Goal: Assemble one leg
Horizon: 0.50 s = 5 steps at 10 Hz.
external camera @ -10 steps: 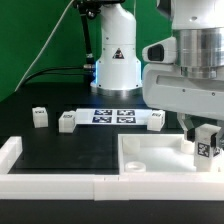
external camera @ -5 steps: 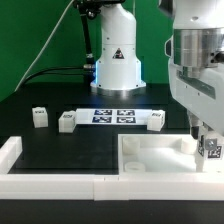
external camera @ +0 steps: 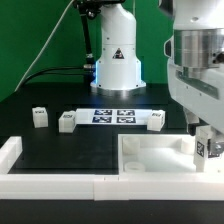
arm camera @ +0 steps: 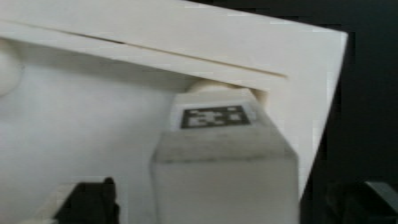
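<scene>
- White plastic is what the small cuboid leg (external camera: 205, 149) is made of; a black-and-white square marker tag is carried on its face, and it is upright over the near right corner of the large white square part (external camera: 150, 153) in the exterior view.
- The two-finger gripper (external camera: 204, 140) is partly open around this leg, as is seen more closely in the wrist view (arm camera: 217, 150).
- Three more small white tagged blocks (external camera: 40, 117) are seen on the black table (external camera: 50, 150), beside the marker board (external camera: 112, 117).
</scene>
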Motion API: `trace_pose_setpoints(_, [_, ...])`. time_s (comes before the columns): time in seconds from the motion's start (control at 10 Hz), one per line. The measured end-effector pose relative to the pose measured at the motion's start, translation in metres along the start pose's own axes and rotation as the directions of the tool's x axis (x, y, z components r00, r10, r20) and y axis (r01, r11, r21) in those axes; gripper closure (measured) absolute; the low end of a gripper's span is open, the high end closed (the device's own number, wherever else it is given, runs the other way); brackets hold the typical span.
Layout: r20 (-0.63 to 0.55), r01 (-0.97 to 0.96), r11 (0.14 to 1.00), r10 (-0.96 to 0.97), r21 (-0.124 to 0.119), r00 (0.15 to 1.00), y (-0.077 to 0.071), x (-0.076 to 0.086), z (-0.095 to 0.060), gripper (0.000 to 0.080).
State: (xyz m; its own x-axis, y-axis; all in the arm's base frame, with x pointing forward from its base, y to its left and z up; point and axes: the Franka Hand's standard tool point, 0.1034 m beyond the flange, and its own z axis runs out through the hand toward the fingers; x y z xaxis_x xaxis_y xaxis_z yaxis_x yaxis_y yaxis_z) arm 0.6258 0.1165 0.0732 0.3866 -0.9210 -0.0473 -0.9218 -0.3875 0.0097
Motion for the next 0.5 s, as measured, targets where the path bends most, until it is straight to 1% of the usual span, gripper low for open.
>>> trace_pose_setpoints(0.1, [-0.001,0.162,0.987,-0.162,0.0,0.987,-0.002,-0.002,0.001,0.0186])
trace_pose_setpoints(0.2, [0.003,0.335,0.942,-0.335,-0.004,0.942,-0.001,0.001,0.001,0.0157])
trace_pose_setpoints(0.4, [0.007,0.548,0.836,-0.548,-0.004,0.836,-0.003,0.008,0.0,0.0151])
trace_pose_setpoints(0.5, [0.007,0.668,0.744,-0.668,-0.007,0.744,-0.002,0.01,0.0,0.015])
